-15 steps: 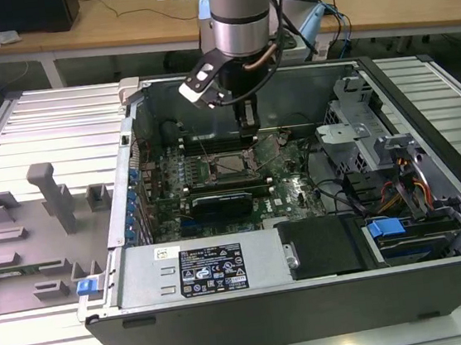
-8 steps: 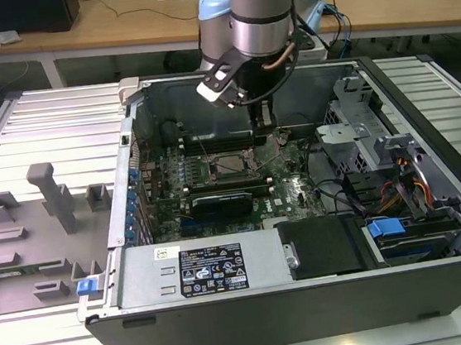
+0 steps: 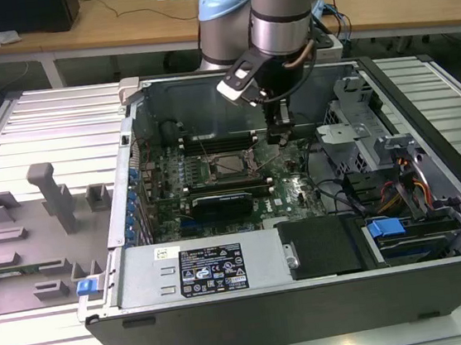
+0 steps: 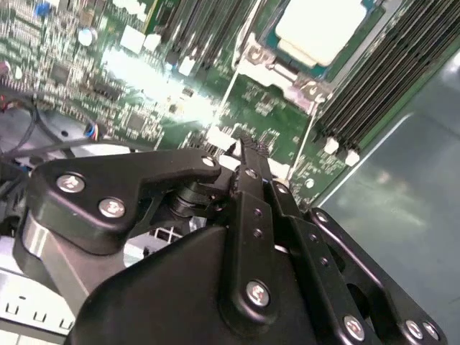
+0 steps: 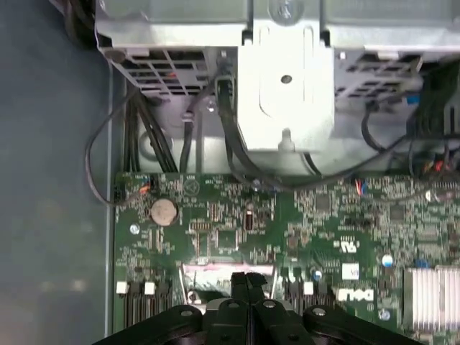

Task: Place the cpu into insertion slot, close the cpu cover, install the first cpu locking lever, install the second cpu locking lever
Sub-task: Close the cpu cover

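Hanging where, that tool (image 3: 281,138)?

Inside the open computer case (image 3: 230,314), low over the green board (image 5: 302,230), just to the exterior view's right of the insertion slot (image 3: 228,166). It is near the slot but not touching it.

And its fingers?

Pressed together in both wrist views, tip against tip, with nothing between them.

So where is the cpu (image 4: 320,29)?

Seated in the slot. The second wrist view shows its pale square top lying flat, well beyond the fingertips.

And the cpu cover (image 4: 280,70)?

A silver frame borders the chip and seems to lie flat around it, with the pale top showing through its window. I cannot tell whether it is pressed fully down.

The levers?

Two thin locking levers (image 4: 228,97) run out from the slot's corners across the board. I cannot tell whether either is latched.

What else is around?

Long black memory slots (image 4: 374,79) flank the socket. The first wrist view shows a round coin battery (image 5: 164,210) on the board and black cables (image 5: 144,136) leading to a metal drive cage (image 5: 287,72). The case stands on a slatted metal desk (image 3: 41,119), with grey plastic fixtures (image 3: 50,197) on the exterior view's left.
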Action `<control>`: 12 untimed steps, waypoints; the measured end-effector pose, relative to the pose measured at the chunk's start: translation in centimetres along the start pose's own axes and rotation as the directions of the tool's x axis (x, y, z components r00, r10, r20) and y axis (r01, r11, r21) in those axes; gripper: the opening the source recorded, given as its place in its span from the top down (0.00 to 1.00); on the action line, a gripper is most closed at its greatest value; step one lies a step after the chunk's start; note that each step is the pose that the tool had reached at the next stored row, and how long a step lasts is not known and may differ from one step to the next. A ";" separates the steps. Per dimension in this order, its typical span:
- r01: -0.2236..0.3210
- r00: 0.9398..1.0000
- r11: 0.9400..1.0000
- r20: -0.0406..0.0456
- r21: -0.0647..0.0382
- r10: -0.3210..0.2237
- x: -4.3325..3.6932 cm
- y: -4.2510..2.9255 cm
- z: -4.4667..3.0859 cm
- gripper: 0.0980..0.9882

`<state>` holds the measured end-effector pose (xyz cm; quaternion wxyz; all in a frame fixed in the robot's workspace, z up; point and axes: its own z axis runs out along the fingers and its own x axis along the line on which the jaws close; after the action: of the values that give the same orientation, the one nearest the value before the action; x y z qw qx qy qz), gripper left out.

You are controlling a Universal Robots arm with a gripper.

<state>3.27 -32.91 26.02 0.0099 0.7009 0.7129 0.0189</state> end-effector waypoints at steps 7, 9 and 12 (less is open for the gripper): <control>0.038 0.999 0.999 -0.002 0.003 -0.038 -0.02 1.80 0.08 0.99; 0.044 0.999 0.999 -0.002 0.003 -0.044 -0.02 2.18 0.12 0.99; 0.047 0.999 0.999 -0.002 0.003 -0.047 0.10 2.44 0.18 0.99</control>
<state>5.71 -32.77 25.94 0.0085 0.6841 0.7291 0.0181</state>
